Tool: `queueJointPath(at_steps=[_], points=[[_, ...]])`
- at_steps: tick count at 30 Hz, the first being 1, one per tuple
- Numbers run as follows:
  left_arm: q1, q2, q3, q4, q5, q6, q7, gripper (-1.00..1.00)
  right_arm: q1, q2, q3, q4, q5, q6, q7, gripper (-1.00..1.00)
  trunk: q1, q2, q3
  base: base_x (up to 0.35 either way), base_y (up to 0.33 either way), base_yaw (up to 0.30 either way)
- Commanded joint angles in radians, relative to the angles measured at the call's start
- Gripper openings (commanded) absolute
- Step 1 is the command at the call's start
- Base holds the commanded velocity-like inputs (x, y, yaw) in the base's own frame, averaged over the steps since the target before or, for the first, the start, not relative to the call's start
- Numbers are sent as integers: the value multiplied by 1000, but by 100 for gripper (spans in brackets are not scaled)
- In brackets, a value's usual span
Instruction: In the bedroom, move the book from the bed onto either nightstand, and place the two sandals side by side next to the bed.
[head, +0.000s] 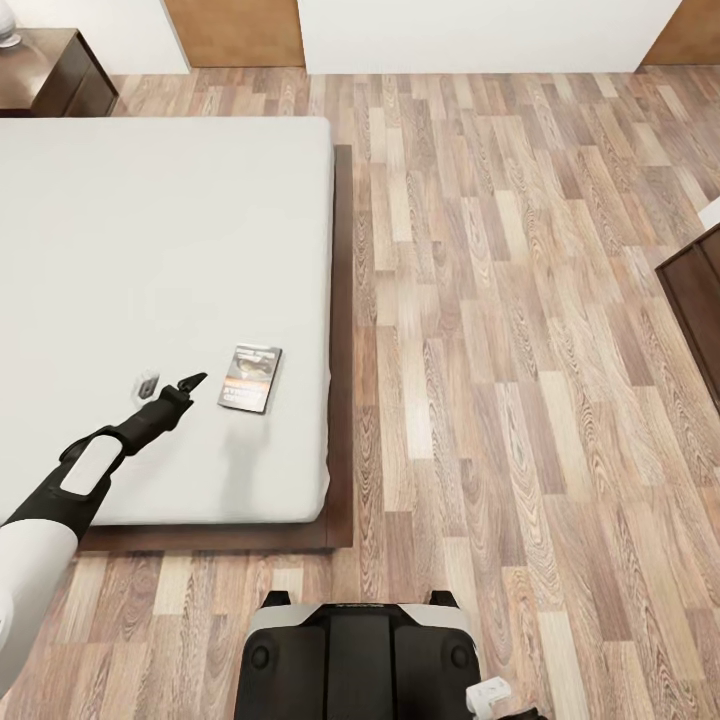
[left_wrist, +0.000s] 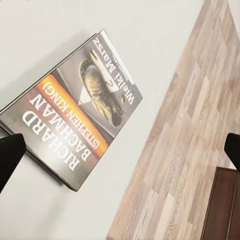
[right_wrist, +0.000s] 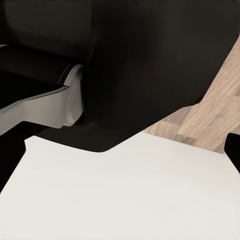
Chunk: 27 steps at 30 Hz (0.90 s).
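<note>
The bedroom's light wood-plank floor (head: 520, 330) spreads across the head view, meeting white walls and brown wooden doors (head: 235, 32) along the far edge. The bed (head: 150, 250), a plain white mattress on a dark brown frame, takes up the near left of that view. A nightstand (head: 55, 72) of dark reddish-brown wood stands in the far left corner, just beyond the head of the mattress, with a pale rounded object on top that is cut off by the frame edge. A dark wooden cabinet (head: 698, 300) juts in from the right edge, well apart from the bed. The robot's dark base (head: 355, 655) sits at the bottom centre, on the floor at the foot of the bed.

The left arm reaches out over the mattress, its left pincer (head: 170, 382) spread wide, fingers apart and holding nothing. One dark finger (head: 190, 381) points toward the book, the other is dark too. In the left wrist view the two dark fingertips (left_wrist: 9, 152) stand at opposite edges of the frame, the book lying ahead between them.

The book (head: 250, 378) lies flat on the mattress, cover up, near the bed's floor-side edge and just beside the left pincer, apart from it. Its cover (left_wrist: 80, 107) carries an orange band and a dark picture.

The right pincer (right_wrist: 232, 150) is barely seen: two dark fingertips at opposite edges of the right wrist view. It is spread wide.
</note>
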Motion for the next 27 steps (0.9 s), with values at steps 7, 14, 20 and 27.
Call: queueJointPath(at_steps=[7, 14, 20, 27], points=[[-1, 0, 1, -2, 10, 5, 0, 100, 1, -1, 5, 15, -12, -29, -2, 100, 1, -2, -1, 0, 0, 0], [-1, 0, 1, -2, 10, 1, 0, 100, 2, -2, 2, 69, -17, -67, -2, 100, 1, -2, -1, 0, 0, 0], [-1, 0, 1, -3, 10, -1, 0, 100, 2, -5, 2, 132, -18, -105, -2, 100, 1, -2, -1, 0, 0, 0], [-1, 0, 1, -3, 10, -3, 0, 100, 3, -3, 1, 272, -21, -192, -3, 100, 1, -2, -1, 0, 0, 0]])
